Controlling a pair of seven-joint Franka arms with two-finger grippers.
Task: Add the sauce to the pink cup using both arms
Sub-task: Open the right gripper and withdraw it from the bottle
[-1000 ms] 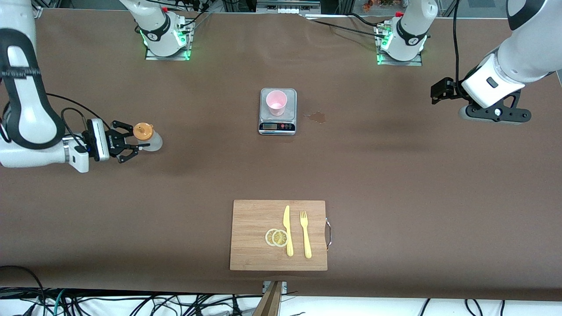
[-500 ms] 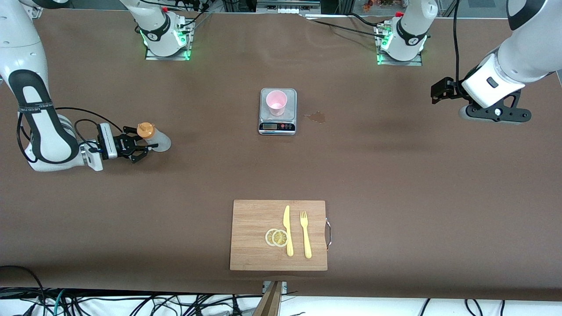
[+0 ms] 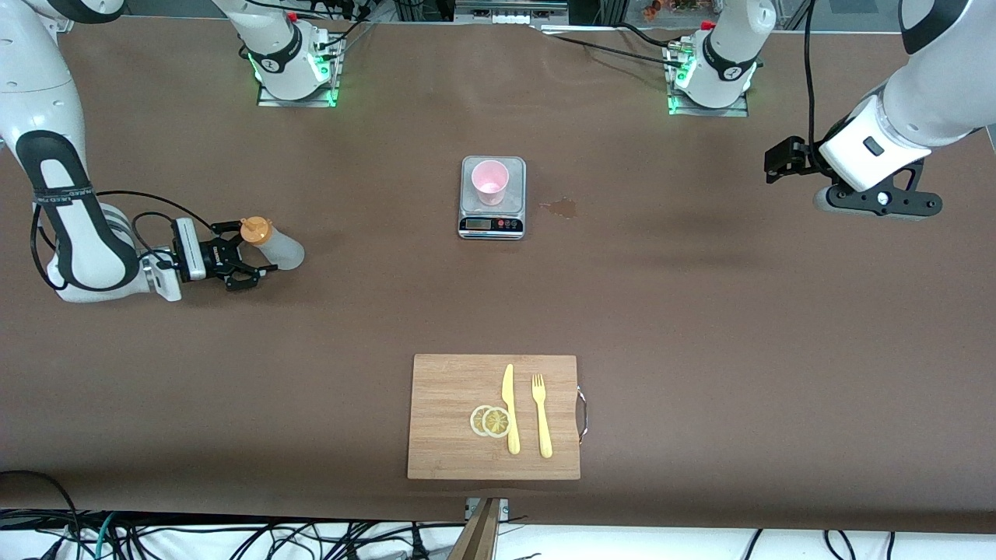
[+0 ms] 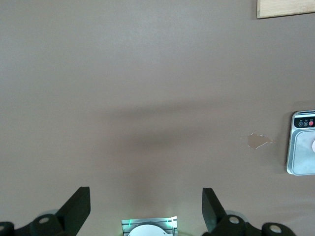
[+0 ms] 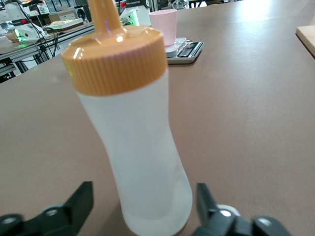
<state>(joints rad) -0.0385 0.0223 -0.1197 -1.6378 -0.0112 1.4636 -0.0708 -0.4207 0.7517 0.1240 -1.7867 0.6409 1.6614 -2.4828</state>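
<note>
The front camera sits high and faces the two arm bases along the top of its view, taking in the whole tabletop (image 3: 700,311) from well off. The left wrist camera looks straight down from high above the tabletop, past its own hand (image 4: 146,209), whose fingers stand apart; at its frame edges it catches the scale (image 4: 301,143), a stain (image 4: 258,141) and a corner of the cutting board (image 4: 285,7), all also in the front view. The right wrist camera sits low and close, looking level across the tabletop past its hand (image 5: 145,209) at the bottle (image 5: 135,142), with the cup (image 5: 164,24) and scale far off.
</note>
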